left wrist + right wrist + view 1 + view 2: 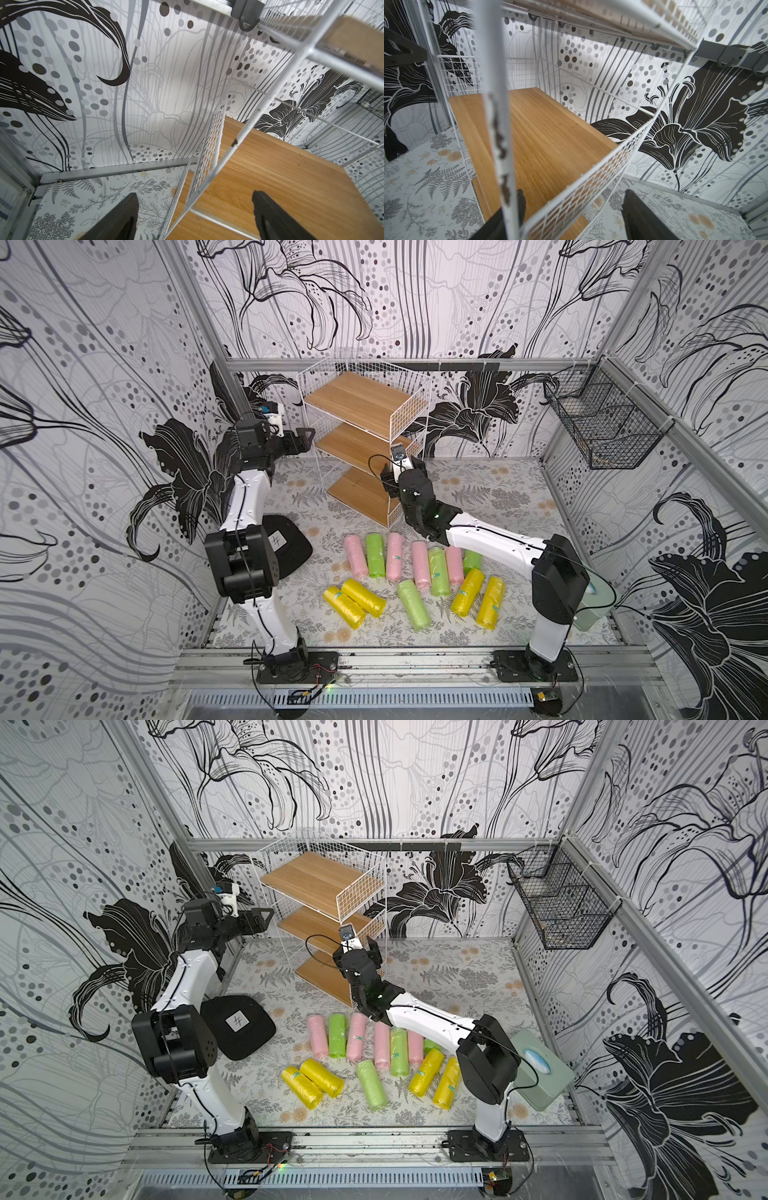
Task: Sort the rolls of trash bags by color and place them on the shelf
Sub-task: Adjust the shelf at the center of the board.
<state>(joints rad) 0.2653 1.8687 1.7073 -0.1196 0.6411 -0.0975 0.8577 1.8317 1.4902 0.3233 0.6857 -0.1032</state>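
While 12 soft cylindrical rolls (376, 555) lie on the table (498, 497), left jaws and right jaws gape released astride the wire-grid shelf (361, 398).

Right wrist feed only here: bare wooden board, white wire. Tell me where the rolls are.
Observer: All twelve rolls of trash bags lie on the table in front of the shelf, none on it.
Operator: Give me the yellow ones.
Observer: The four yellow rolls lie in the row farthest from the shelf, two on each side of a green roll.
Operator: Report the left gripper.
Observer: The left gripper is open and empty, at the shelf's front corner on the left arm's side.
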